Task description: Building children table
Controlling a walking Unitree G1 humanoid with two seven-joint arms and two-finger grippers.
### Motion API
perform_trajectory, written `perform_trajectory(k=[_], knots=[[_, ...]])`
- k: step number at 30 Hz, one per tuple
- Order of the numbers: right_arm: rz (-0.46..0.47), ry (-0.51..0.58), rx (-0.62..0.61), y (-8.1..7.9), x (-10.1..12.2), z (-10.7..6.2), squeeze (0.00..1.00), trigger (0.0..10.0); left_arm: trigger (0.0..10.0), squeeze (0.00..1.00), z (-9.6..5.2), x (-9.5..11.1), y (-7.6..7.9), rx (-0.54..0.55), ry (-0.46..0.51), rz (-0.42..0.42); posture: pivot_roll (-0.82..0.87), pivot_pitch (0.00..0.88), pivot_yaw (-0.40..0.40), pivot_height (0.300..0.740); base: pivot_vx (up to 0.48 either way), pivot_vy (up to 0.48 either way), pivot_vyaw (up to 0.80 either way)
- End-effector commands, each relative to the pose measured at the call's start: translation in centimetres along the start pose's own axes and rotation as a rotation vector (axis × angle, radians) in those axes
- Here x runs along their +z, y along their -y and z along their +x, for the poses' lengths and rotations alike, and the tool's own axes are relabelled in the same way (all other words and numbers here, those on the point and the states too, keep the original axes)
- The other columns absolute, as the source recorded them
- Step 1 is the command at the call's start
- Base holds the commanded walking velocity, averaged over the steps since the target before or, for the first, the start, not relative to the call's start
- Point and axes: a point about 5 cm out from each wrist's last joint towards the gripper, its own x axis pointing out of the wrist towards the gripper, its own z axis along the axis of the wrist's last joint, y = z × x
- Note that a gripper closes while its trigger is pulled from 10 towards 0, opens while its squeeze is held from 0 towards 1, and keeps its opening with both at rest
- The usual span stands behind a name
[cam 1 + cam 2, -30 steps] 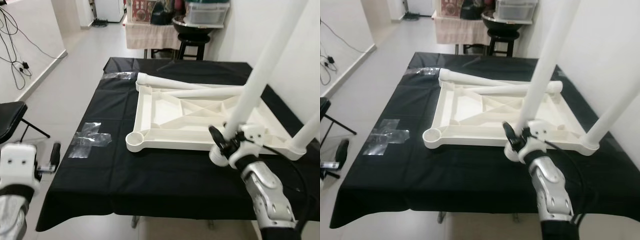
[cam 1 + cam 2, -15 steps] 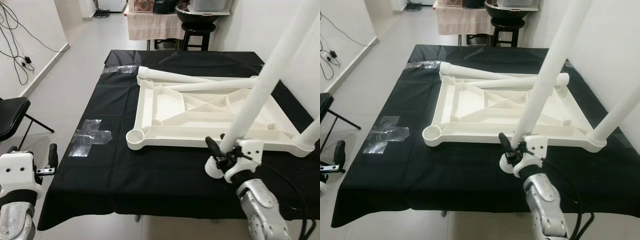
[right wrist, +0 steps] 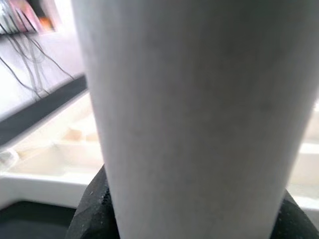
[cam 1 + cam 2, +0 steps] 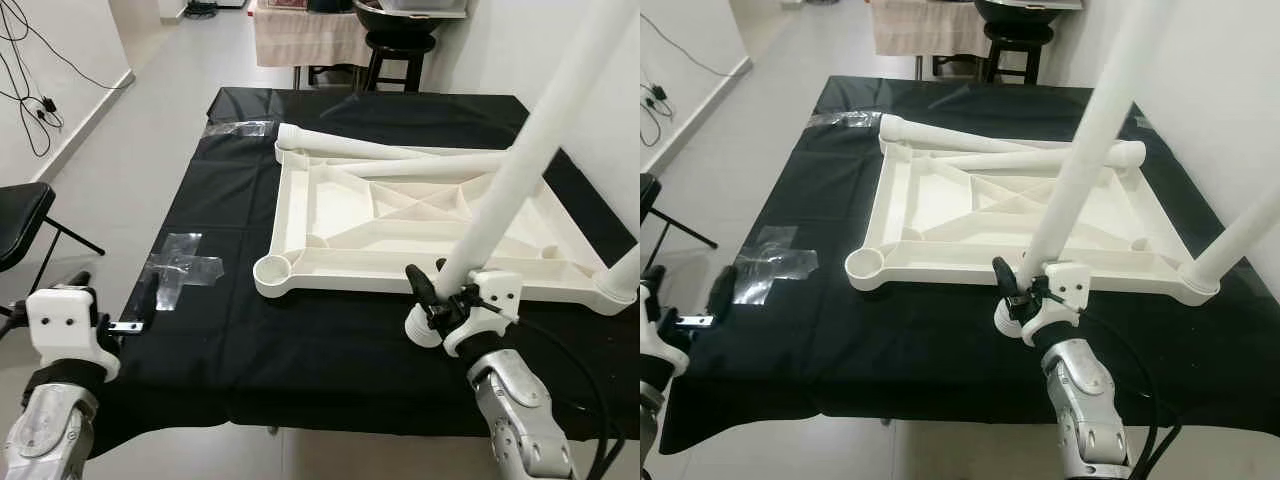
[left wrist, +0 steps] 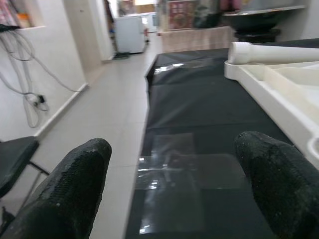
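The right gripper (image 4: 440,305) has its fingers clamped around a white table leg (image 4: 520,165), held upright just before the upturned tabletop (image 4: 300,215), apparently for socketing, while the left gripper (image 5: 174,189), fingers spread and empty, waits apart.

Held leg (image 4: 520,160) runs off the top edge; upper end unseen. Mounted leg (image 4: 625,270) cut by the right edge. Things above stool cropped. Right pincer (image 4: 437,300) fingers mostly hidden behind the leg.
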Motion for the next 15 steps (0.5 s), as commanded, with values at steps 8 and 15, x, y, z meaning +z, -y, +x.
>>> perform_trajectory(k=[8, 15], knots=[[0.33, -0.015, 0.515, -4.0, 2.2, -1.6, 0.0, 10.0, 10.0, 0.0, -0.1, 0.1, 0.3, -0.078, -0.008, -0.029, 0.07, 0.192, -0.058, 0.74, 0.0, 0.0, 0.0], [0.352, -0.103, 0.665, -4.8, 1.4, -2.5, 0.0, 10.0, 10.0, 0.0, -0.2, 0.2, 1.4, -0.165, -0.006, -0.041, 0.07, 0.191, -0.064, 0.74, 0.0, 0.0, 0.0]])
